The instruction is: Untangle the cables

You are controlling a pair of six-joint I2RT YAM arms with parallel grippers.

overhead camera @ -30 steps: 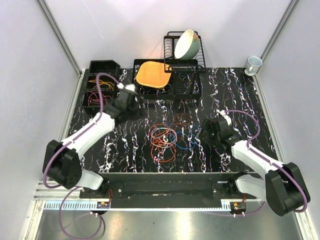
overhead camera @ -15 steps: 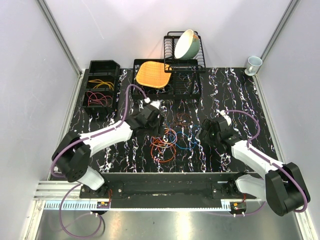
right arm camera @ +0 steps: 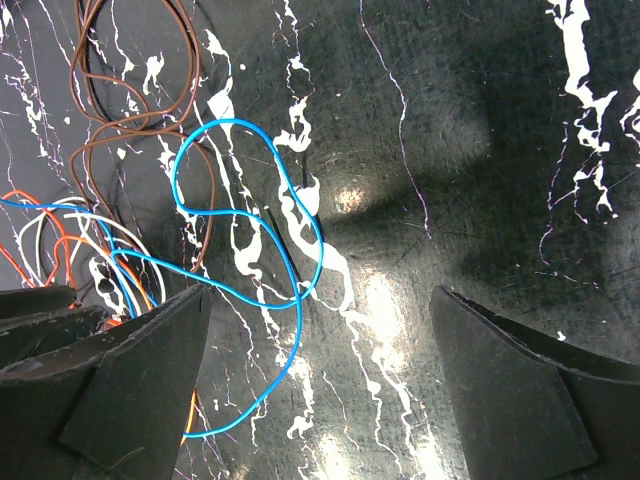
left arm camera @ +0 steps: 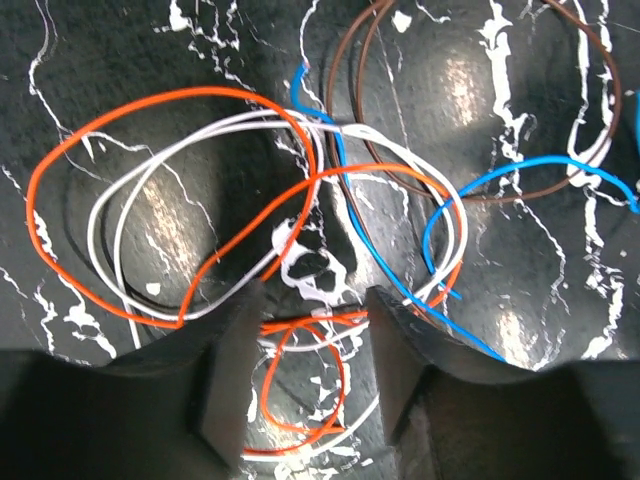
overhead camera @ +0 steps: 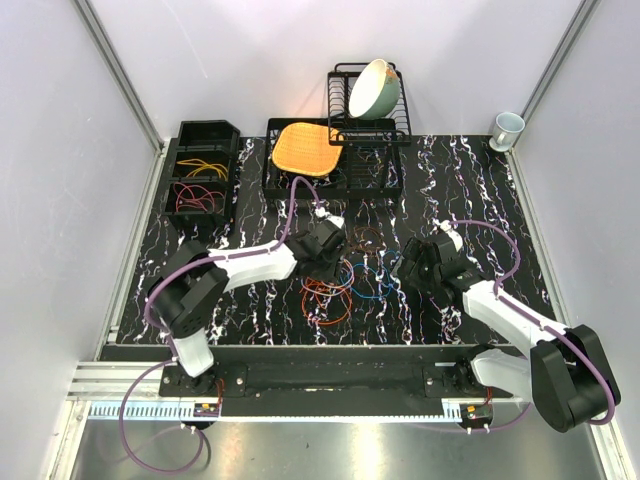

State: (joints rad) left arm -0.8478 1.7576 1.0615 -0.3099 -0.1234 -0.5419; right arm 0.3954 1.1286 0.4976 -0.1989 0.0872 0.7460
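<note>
The cables (overhead camera: 340, 275) lie in a tangle of orange, blue, white and brown loops at the middle of the black marbled table. My left gripper (overhead camera: 335, 255) is down at the tangle's left part. In the left wrist view its jaws (left arm camera: 310, 370) stand partly apart, with a small orange loop (left arm camera: 300, 385) and a white wire between them, unpinched. A large orange loop (left arm camera: 60, 170), blue wire (left arm camera: 480, 185) and brown coil (left arm camera: 600, 90) spread beyond. My right gripper (overhead camera: 408, 262) hangs wide open at the tangle's right edge, a blue loop (right arm camera: 230, 122) just ahead of its fingers (right arm camera: 320, 390).
A black bin (overhead camera: 200, 170) at the back left holds yellow and red wires. A dish rack (overhead camera: 370, 110) with a tilted bowl (overhead camera: 375, 88) and an orange woven mat (overhead camera: 305, 148) stand at the back. A mug (overhead camera: 507, 128) sits at the back right corner.
My left arm has swung from beside the bin rightward and down onto the tangle, its jaws narrowing. The right arm has not moved.
</note>
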